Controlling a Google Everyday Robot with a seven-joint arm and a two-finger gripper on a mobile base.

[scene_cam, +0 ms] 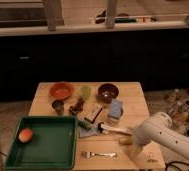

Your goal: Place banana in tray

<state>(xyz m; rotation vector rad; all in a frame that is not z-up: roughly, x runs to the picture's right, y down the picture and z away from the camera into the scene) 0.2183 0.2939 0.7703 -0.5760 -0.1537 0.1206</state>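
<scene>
The dark green tray [43, 145] sits at the table's front left, with a round orange-red fruit [25, 135] in its left part. The banana [124, 141], a small pale tan stub, lies on the wood at the front right, well to the right of the tray. My white arm [160, 134] reaches in from the right. Its gripper [132, 144] is low over the table right at the banana, mostly hidden by the arm. A fork [99, 154] lies between the tray and the banana.
A white-and-black handled utensil [110, 129] lies just behind the banana. Further back are an orange bowl [61, 90], a green cup [86, 91], a dark red bowl [108, 92], a blue object [115, 109] and a dark packet [93, 114]. Bottles [185, 112] stand right of the table.
</scene>
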